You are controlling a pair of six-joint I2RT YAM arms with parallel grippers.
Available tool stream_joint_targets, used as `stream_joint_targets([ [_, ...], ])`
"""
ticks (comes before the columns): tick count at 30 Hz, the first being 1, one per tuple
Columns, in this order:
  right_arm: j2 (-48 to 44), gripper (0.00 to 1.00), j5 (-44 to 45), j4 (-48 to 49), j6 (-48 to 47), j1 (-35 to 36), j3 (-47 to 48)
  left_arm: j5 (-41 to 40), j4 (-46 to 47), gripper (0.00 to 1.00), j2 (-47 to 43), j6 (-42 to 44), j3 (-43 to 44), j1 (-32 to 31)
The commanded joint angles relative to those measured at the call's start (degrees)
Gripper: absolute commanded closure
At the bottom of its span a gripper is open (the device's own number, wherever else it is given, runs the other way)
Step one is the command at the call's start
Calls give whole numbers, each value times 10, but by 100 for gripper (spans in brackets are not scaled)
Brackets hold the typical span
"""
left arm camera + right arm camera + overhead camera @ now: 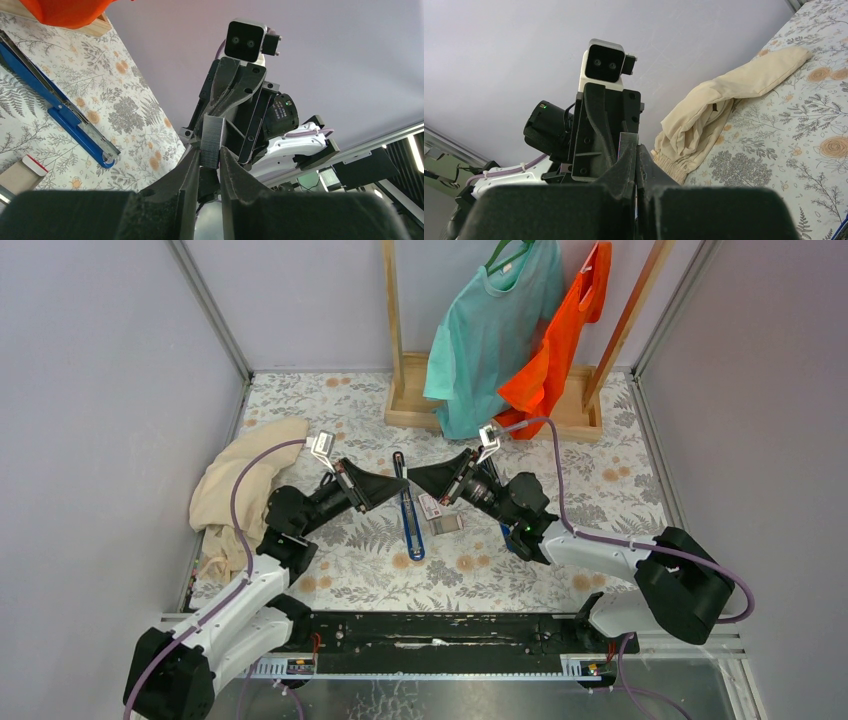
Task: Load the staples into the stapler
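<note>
The left fingers (186, 172) stand narrow, one on each side of the staples (212, 141), flanking the block's ribbed grey face. They seem to press on it from both sides, though the dark pads make the very line of contact hard to read. The right fingers (623, 167) are closed tight on the same staples (626, 145). From the right wrist only a slim grey strip shows, rising from between their tips.

The staples are thus in the air, held between the two arms and clear of the bench (560, 540). In the top view the arms meet tip to tip over the middle of the bench, the left reaching in from the lower left and the right from the lower right. They meet above the stapler (410, 530).

The stapler is blue and lies opened out in one long line on the floral cover, with a silvery stretch near one end. Just beside it on the right lies a small box (446, 523). A beige cloth (245, 485) is heaped at the bench's left edge. At the far side a wooden rack (410, 405) carries a teal shirt (490, 330) and an orange shirt (560, 350).
</note>
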Motion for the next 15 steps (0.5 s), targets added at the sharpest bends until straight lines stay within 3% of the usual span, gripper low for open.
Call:
stream_joint_targets([
  [1,-14,98,-15,29,-16,-2,-5,1,-1,77,-7,29,11,-2],
  [10,-114,74,0,-220,-161,-4,33,-49,-351,79,-40,222,135,-2],
  [15,-129,65,-42,-415,-272,-16,115,-60,-527,81,-8,350,224,-2],
])
